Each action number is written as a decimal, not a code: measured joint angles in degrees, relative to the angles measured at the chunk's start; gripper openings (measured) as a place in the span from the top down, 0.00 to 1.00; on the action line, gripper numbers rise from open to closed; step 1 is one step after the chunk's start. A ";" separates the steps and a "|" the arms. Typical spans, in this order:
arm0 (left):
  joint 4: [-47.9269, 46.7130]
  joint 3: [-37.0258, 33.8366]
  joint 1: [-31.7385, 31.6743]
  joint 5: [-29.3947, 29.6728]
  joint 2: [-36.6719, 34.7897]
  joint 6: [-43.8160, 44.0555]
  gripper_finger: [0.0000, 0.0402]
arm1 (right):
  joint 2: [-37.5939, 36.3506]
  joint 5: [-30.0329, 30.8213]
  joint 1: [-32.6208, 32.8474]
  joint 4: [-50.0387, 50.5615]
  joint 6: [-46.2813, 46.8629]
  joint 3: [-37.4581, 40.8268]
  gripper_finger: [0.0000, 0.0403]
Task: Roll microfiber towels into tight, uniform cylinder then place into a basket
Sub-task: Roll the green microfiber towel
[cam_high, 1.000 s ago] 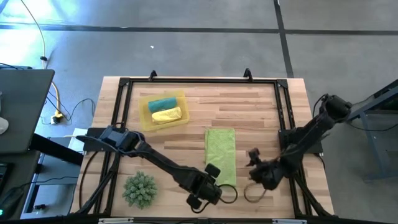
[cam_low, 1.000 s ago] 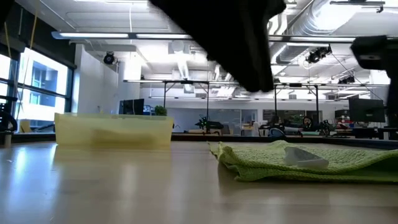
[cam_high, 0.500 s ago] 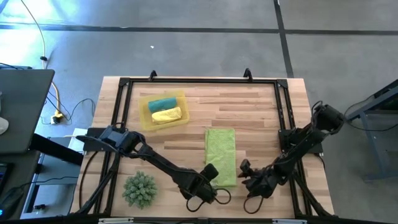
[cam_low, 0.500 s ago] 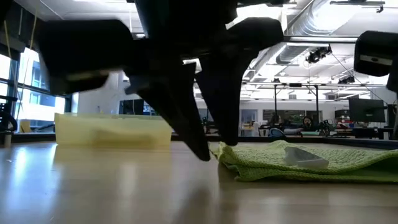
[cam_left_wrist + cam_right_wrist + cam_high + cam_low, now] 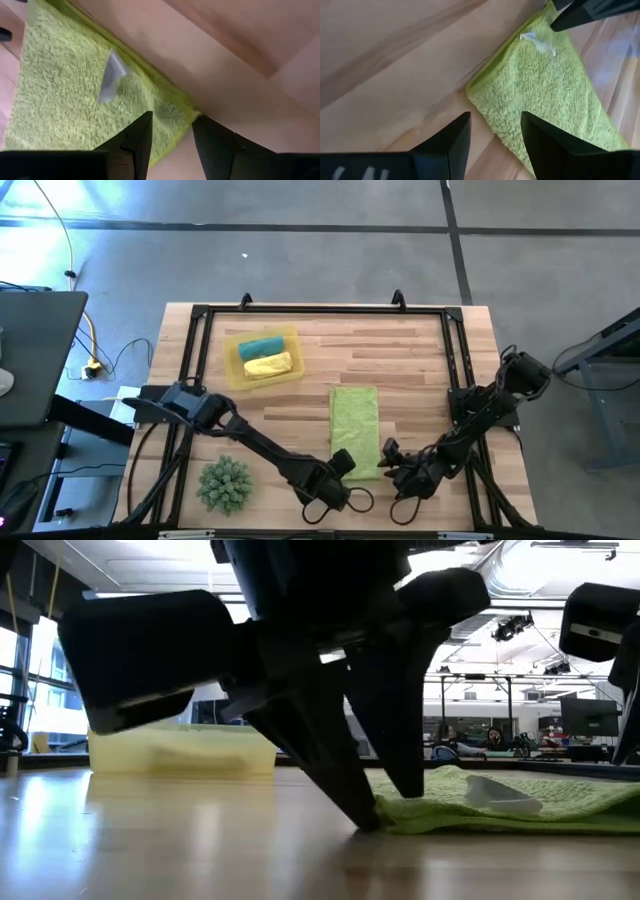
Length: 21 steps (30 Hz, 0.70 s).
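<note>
no readable text, brand, number or sign shows in any view. the small white tag (image 5: 111, 77) sewn on the lime green towel (image 5: 65, 95) looks blank (any print on it is too small to tell).
</note>
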<state>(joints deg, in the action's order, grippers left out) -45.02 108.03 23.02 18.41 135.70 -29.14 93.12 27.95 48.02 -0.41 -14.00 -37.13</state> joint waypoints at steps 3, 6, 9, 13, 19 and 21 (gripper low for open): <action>0.50 0.07 0.42 1.45 0.49 0.74 0.67 | 0.16 -0.38 -0.49 -0.31 0.00 -0.02 0.59; 1.04 0.07 0.39 1.71 0.81 3.73 0.67 | 1.21 -1.08 -0.90 -0.94 0.02 -0.04 0.59; 1.87 0.07 0.35 1.20 0.91 7.56 0.67 | 2.77 -1.63 -1.15 -1.92 1.04 -0.13 0.60; 2.76 0.07 0.38 0.45 0.99 12.36 0.68 | 4.88 -1.03 -1.09 -3.49 3.22 -0.21 0.65; 3.08 0.07 0.82 0.07 1.13 18.90 0.76 | 5.20 -1.05 -1.09 -4.26 8.60 -0.19 0.77; 3.08 0.07 1.07 0.02 1.20 20.50 0.82 | 5.27 -1.18 -1.08 -4.02 10.73 -0.19 0.82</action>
<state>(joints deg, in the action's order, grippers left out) -41.93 108.09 24.09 18.43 136.90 -8.64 98.39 26.77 46.94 -4.42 -3.27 -37.32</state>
